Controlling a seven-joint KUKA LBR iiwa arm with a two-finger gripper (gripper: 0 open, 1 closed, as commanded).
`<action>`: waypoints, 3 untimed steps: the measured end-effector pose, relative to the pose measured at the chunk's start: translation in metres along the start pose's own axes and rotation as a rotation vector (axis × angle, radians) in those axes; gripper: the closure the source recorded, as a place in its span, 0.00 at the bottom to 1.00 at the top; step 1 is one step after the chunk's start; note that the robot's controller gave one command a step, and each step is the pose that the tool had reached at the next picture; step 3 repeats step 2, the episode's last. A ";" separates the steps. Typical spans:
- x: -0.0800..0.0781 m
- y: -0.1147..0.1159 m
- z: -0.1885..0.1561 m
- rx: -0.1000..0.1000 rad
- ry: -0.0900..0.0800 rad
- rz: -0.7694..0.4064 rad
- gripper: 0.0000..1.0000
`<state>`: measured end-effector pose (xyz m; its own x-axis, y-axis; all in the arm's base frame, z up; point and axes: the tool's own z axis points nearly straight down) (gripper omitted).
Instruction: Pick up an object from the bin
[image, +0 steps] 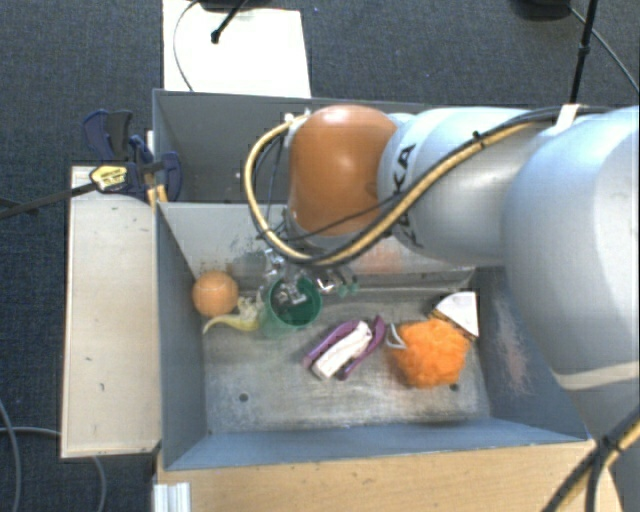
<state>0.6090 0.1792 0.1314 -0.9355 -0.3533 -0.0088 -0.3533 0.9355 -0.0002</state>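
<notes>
gripper (291, 294): hung low over the green cup (300, 311) — apart or together, could not tell
green cup: lay left of centre in the bin (280, 402), beside an orange ball (214, 294)
bin: also held a purple-and-white bundle (345, 348) and an orange fuzzy lump (432, 352)

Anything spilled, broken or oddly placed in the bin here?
Nothing stands out. The gripper is over the green round plastic cup near the smooth orange ball; the fuzzy orange tuft lies apart, intact.

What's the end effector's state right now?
End effector: cannot be told, open or closed; it is down at the green round thing.
</notes>
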 end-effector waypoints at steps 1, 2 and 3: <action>0.011 0.000 0.002 -0.001 0.007 0.002 1.00; -0.002 0.000 -0.047 0.000 0.002 0.008 1.00; -0.002 0.000 -0.047 0.000 0.002 0.008 1.00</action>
